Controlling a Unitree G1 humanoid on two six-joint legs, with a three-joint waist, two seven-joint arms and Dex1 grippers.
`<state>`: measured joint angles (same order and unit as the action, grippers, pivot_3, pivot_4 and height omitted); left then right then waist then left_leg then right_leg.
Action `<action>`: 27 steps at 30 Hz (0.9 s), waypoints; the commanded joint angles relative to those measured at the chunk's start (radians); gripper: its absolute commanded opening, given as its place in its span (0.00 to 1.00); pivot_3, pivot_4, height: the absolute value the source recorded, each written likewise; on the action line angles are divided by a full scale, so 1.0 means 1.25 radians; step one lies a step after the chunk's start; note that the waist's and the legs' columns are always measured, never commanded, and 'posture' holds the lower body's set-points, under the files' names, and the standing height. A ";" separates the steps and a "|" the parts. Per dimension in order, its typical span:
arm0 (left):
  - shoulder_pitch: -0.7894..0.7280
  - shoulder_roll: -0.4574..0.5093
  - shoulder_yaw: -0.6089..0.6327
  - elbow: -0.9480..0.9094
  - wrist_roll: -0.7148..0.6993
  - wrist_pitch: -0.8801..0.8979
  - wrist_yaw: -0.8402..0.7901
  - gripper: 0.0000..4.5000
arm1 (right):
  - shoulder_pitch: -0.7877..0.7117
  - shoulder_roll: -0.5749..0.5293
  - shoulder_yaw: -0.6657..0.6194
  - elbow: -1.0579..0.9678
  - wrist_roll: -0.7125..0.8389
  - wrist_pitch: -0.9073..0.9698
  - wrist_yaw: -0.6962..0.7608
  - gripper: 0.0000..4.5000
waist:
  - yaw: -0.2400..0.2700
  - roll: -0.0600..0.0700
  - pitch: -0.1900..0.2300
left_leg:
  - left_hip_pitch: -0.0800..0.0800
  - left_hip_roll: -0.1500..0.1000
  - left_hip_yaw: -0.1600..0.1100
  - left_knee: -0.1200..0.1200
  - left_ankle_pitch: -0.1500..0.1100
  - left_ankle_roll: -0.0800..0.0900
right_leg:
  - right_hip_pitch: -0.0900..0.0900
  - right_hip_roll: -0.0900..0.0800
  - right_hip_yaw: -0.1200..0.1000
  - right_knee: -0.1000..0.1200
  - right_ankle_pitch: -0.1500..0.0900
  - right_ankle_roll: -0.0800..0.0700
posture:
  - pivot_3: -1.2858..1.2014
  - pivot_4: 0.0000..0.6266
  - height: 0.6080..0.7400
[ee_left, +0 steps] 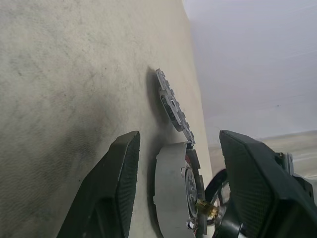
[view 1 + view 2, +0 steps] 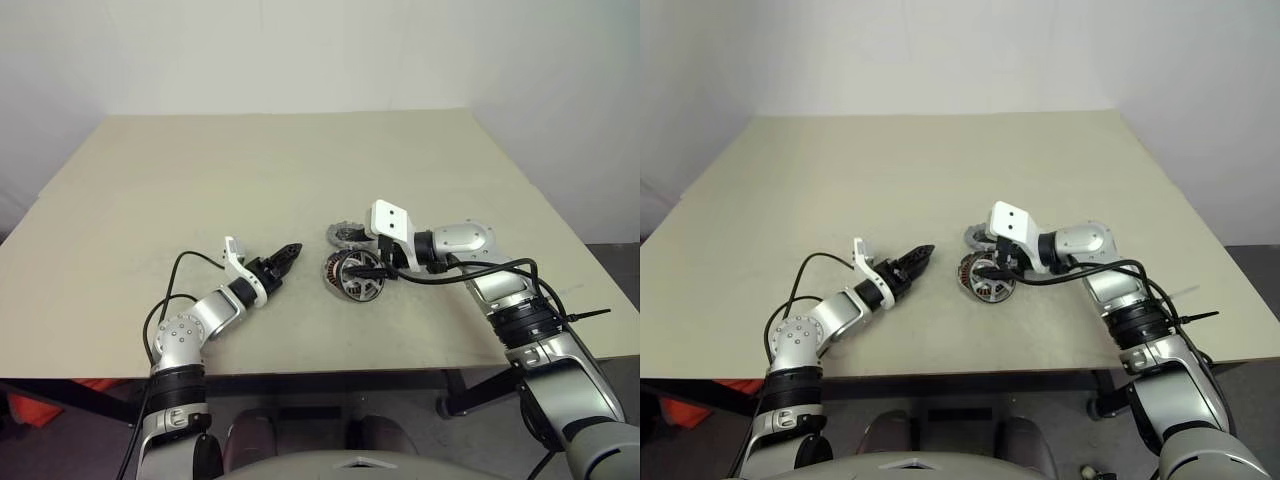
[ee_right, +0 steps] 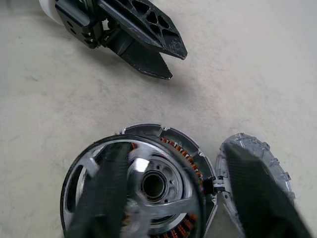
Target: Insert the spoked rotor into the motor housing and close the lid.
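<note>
The spoked rotor (image 3: 171, 178), shiny silver, lies on top of the motor housing (image 3: 184, 146), whose copper windings show around its edge. The notched grey lid (image 3: 255, 143) lies flat right beside the housing, joined to it at a small hinge. My right gripper (image 2: 368, 268) hangs over the rotor with its blurred fingers (image 3: 106, 188) apart, one across the rotor, the other across the lid; whether they touch is unclear. A short way to the left, my left gripper (image 2: 288, 254) points at the housing, open with nothing between its fingers (image 1: 116, 178).
Everything sits on a beige table (image 2: 250, 170), toward its front right. The table's front edge (image 2: 330, 372) runs close below both arms. Black cables (image 2: 470, 275) loop from each wrist. A white wall stands behind the table.
</note>
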<state>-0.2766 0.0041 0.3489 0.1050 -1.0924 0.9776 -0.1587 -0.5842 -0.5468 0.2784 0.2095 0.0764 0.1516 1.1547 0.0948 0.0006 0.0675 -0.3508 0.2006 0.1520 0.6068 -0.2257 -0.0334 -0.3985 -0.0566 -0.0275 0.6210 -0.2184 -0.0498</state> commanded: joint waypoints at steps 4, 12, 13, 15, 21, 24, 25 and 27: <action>-0.003 0.003 -0.003 -0.023 0.001 -0.009 -0.004 0.61 | -0.016 -0.011 -0.016 -0.011 0.001 -0.011 0.000 0.51 | 0.000 0.000 0.000 | 0.000 0.000 0.000 0.000 0.000 0.000 | 0.000 0.000 0.000 0.000 0.000 0.000 | 0.52 0.00 1.00; -0.005 0.002 -0.004 -0.021 0.005 -0.012 -0.005 0.61 | -0.019 -0.014 -0.016 -0.013 0.007 -0.004 0.011 0.39 | 0.000 0.000 0.000 | 0.000 0.000 0.000 0.000 0.000 0.000 | 0.000 0.000 0.000 0.000 0.000 0.000 | 0.52 0.00 1.00; -0.005 0.002 -0.004 -0.020 0.005 -0.013 -0.005 0.61 | -0.019 -0.014 -0.015 -0.015 0.007 -0.004 0.012 0.31 | 0.000 0.000 0.000 | 0.000 0.000 0.000 0.000 0.000 0.000 | 0.000 0.000 0.000 0.000 0.000 0.000 | 0.52 0.00 1.00; -0.005 0.001 -0.004 -0.020 0.006 -0.014 -0.005 0.61 | -0.021 -0.014 -0.015 -0.017 0.007 -0.003 0.013 0.17 | -0.001 0.000 0.000 | 0.000 0.000 0.000 0.000 0.000 0.000 | 0.000 0.000 0.000 0.000 0.000 0.000 | 0.52 0.00 1.00; -0.003 -0.001 -0.003 -0.020 0.009 -0.017 -0.006 0.61 | -0.026 -0.010 -0.016 -0.018 0.002 -0.005 0.015 0.03 | -0.002 -0.001 -0.001 | 0.001 0.001 0.000 0.000 0.000 -0.001 | 0.001 0.001 0.000 0.000 0.000 0.000 | 0.52 0.00 1.00; -0.002 -0.001 -0.003 -0.019 0.011 -0.018 -0.008 0.61 | -0.031 -0.009 -0.017 -0.020 0.002 -0.003 0.014 0.03 | 0.000 -0.001 -0.001 | 0.001 0.000 0.000 0.000 0.000 -0.001 | 0.001 0.000 0.000 0.000 0.000 0.000 | 0.52 0.00 1.00; -0.002 0.000 -0.003 -0.018 0.011 -0.019 -0.008 0.61 | -0.032 -0.009 -0.017 -0.023 0.003 -0.003 0.014 0.03 | 0.000 -0.001 -0.001 | 0.001 0.000 0.000 0.000 0.000 -0.001 | 0.001 0.000 0.000 0.000 0.000 0.000 | 0.52 0.00 1.00; -0.003 0.000 -0.003 -0.017 0.013 -0.020 -0.008 0.61 | -0.033 -0.008 -0.016 -0.025 0.004 -0.003 0.015 0.03 | 0.000 -0.001 -0.001 | 0.001 0.000 0.000 0.000 0.000 0.000 | 0.001 0.000 0.000 0.000 0.000 0.000 | 0.52 0.00 1.00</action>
<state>-0.2736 0.0012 0.3453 0.1051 -1.0734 0.9631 -0.1595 -0.6055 -0.5538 0.2716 0.2068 0.0733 0.1529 1.1730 0.0949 -0.0007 0.0667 -0.3502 0.2007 0.1519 0.6068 -0.2259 -0.0337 -0.3974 -0.0566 -0.0274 0.6212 -0.2185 -0.0499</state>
